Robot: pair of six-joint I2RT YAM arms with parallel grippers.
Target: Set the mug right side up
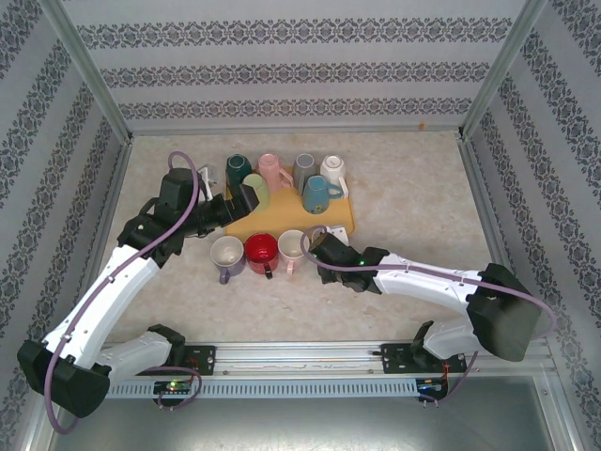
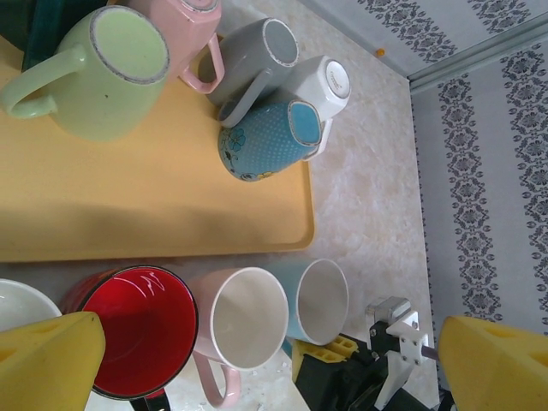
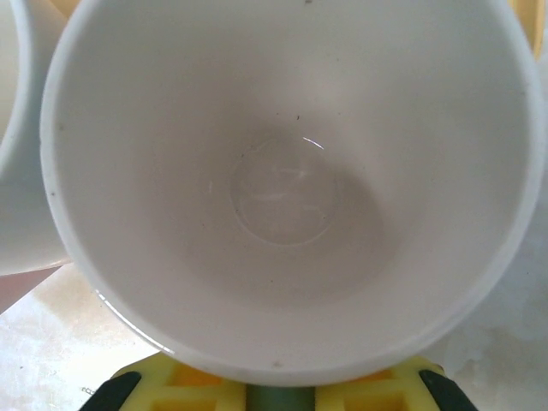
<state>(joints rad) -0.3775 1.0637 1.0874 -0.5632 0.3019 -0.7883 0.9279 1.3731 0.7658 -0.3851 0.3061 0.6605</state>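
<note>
The light blue mug [image 2: 321, 300] with a white inside stands mouth up on the table just in front of the yellow tray [image 2: 154, 205], beside a pink mug [image 2: 248, 321]. My right gripper [image 2: 330, 351] sits at its near side, its yellow fingers opening around the mug's handle. In the right wrist view the mug's white bowl [image 3: 291, 171] lies right above the gripper [image 3: 282, 390]. From the top, the right gripper [image 1: 324, 254] covers most of that mug [image 1: 310, 237]. My left gripper [image 1: 246, 197] hovers open over the tray's left part, holding nothing.
On the tray [image 1: 282, 221] are a green mug [image 2: 103, 68] bottom up, a blue dotted mug [image 2: 265, 137] bottom up, and pink, grey and white mugs bottom up. A red mug [image 1: 261, 252] and a purple mug [image 1: 226, 254] stand upright in front.
</note>
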